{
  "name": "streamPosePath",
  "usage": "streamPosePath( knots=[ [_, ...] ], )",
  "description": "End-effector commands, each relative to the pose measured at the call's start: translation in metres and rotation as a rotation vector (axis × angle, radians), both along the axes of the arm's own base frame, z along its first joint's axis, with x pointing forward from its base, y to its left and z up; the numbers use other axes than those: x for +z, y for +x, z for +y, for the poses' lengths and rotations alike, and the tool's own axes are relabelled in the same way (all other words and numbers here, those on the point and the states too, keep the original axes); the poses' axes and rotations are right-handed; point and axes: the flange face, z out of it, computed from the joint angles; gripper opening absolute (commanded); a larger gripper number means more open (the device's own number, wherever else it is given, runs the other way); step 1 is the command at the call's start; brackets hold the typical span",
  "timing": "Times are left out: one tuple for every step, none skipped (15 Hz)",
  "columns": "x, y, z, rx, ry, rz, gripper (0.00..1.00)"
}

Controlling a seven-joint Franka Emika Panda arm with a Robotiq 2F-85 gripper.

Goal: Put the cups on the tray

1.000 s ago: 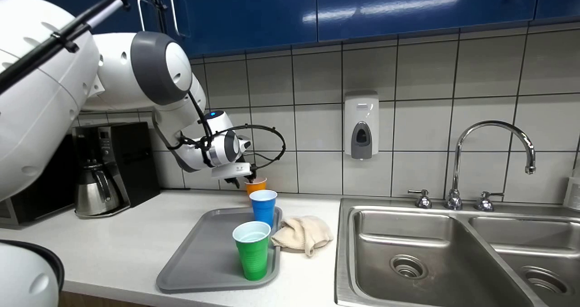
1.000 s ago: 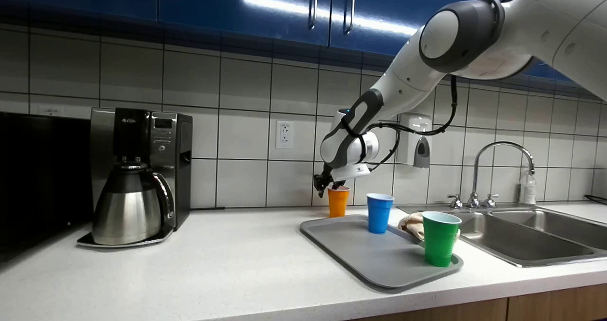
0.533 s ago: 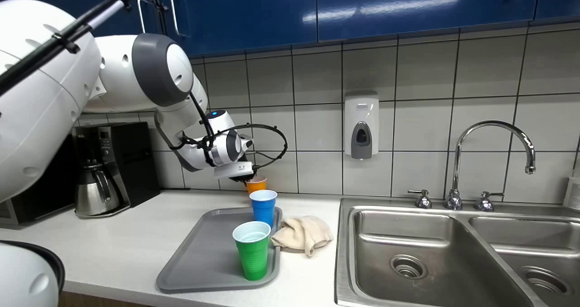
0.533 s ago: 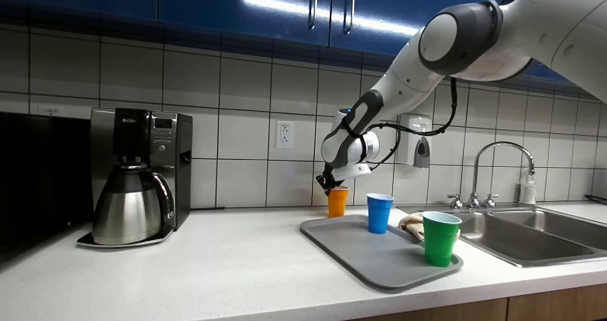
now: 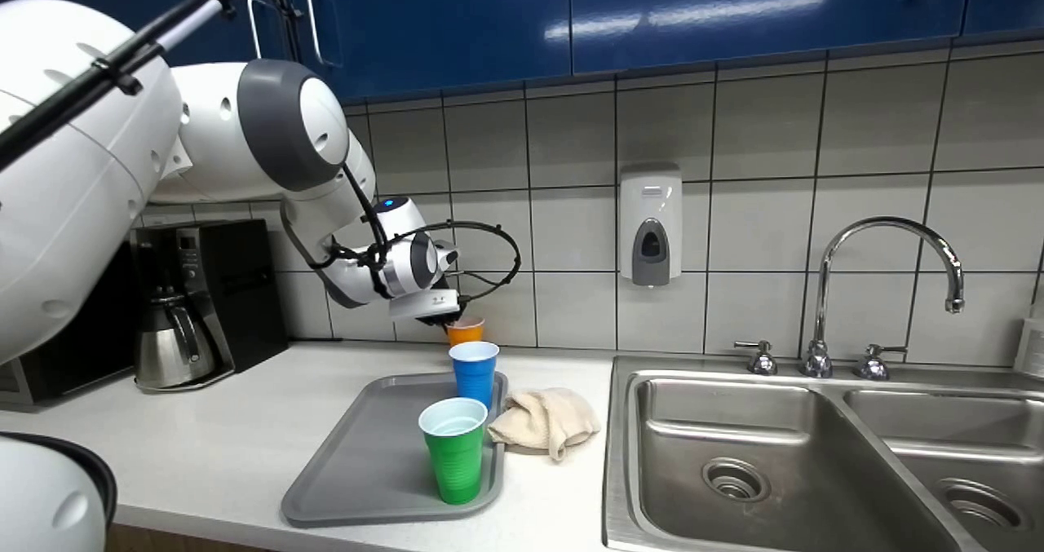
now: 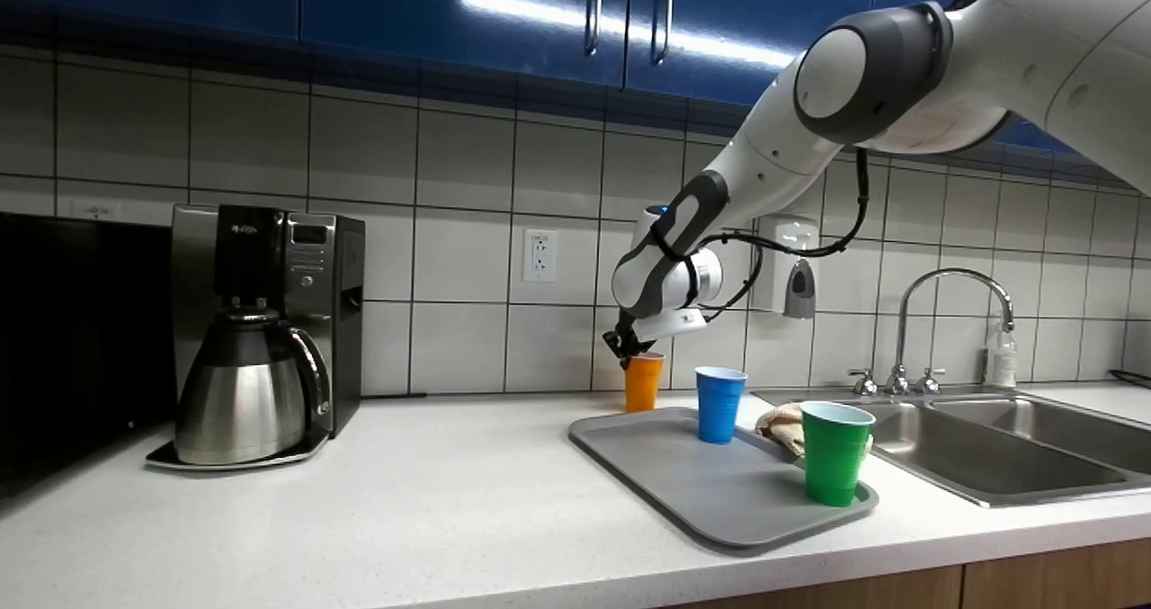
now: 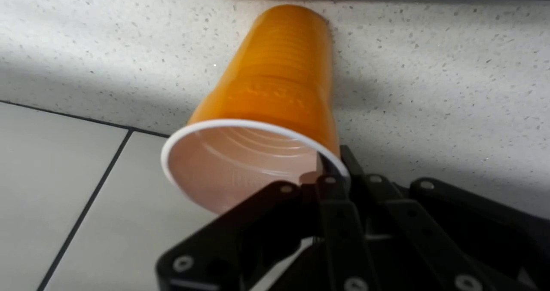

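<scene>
Countertop point(image 6: 360, 519), tray point(image 6: 692, 483), jaws pinching orange cup point(image 7: 283, 76)

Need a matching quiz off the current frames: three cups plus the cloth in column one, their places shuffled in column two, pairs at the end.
Column one
1. Orange cup
2. Blue cup
3. Green cup
4. Cloth

Column two
A. On the tray, the cup there farther from the tiled wall
B. Crumpled beside the sink
C. Off the tray, gripped by the pincer
D. On the tray, the cup there nearer the tiled wall

Pairs: 1-C; 2-D; 3-A; 4-B
</scene>
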Motion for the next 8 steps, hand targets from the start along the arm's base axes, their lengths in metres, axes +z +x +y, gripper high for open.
streamPosePath(
  knots=[
    [0.018,0.000,0.001,-0.003,-0.005,-0.016,0.01],
    [0.021,-0.001,0.001,0.000,-0.003,-0.023,0.01],
    [0.025,-0.002,0.001,0.001,-0.001,-0.031,0.01],
    [0.030,-0.003,0.001,0.002,0.004,-0.034,0.01],
    [0.034,-0.005,0.001,0.003,0.007,-0.039,0.01],
    [0.038,-0.007,0.000,0.003,0.008,-0.043,0.01],
    [0.043,-0.009,0.000,0.005,0.011,-0.046,0.01],
    [0.047,-0.011,0.000,0.005,0.014,-0.052,0.01]
  ],
)
